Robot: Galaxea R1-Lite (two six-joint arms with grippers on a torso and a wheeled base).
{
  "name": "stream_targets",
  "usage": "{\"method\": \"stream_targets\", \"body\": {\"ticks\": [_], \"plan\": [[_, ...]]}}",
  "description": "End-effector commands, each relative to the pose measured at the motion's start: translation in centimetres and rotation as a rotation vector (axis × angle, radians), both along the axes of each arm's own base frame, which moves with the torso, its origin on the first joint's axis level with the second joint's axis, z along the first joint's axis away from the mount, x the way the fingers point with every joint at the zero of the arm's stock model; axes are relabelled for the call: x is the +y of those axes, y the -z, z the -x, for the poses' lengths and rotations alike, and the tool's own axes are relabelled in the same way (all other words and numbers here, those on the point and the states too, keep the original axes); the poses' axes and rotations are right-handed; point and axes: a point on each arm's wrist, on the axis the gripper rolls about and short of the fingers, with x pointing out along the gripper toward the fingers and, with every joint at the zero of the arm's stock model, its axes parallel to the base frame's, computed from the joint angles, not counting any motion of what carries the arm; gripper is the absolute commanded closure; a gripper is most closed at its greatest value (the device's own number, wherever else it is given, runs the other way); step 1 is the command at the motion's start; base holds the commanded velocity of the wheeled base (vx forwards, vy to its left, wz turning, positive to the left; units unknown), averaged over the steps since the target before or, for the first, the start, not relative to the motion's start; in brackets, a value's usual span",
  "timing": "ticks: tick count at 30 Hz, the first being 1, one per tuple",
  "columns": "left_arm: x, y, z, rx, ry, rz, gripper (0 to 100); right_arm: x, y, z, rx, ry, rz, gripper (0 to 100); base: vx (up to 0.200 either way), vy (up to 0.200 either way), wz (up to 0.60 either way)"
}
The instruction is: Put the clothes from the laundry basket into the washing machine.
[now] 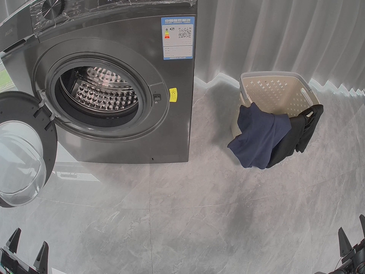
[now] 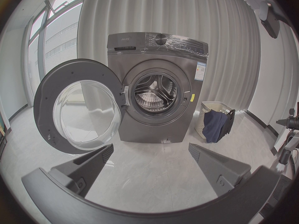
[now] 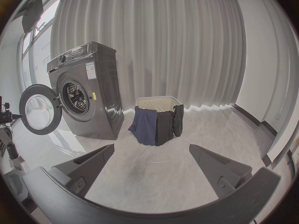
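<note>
Head view: a navy cloth garment [image 1: 260, 136] and a black garment [image 1: 294, 136] drape over the rim of the beige plastic laundry basket [image 1: 273, 92], beside the grey washing machine [image 1: 114, 96], whose door is ajar. Left wrist view: the left gripper [image 2: 150, 145] is spread wide, holding nothing. Right wrist view: the right gripper [image 3: 151, 145] is likewise. The fabric is probably soft and light; pinch a hanging fold.

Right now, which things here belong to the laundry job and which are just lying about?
Job: washing machine with open door; laundry basket; navy garment, black garment draped over its rim.
Just there: curtain; window.
</note>
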Motion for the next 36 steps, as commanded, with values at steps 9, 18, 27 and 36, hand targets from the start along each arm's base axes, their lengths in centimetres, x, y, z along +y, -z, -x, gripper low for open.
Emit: {"method": "stream_targets", "body": {"ticks": [9,18,27,36], "plan": [[0.00,0.48,-0.01,0.002,0.000,0.001,0,0.00,0.50,-0.09,0.012,0.000,0.000,0,0.000,-0.089,0.00],[0.00,0.53,-0.02,0.003,0.000,0.001,0,0.00,0.50,-0.09,0.012,0.000,0.000,0,0.000,-0.200,0.00],[0.00,0.53,-0.02,0.003,-0.001,0.001,0,0.00,0.50,-0.09,0.012,0.000,0.000,0,0.000,-0.200,0.00],[0.00,0.53,-0.02,0.003,0.000,0.001,0,0.00,0.50,-0.09,0.012,0.000,0.000,0,0.000,-0.200,0.00]]}}
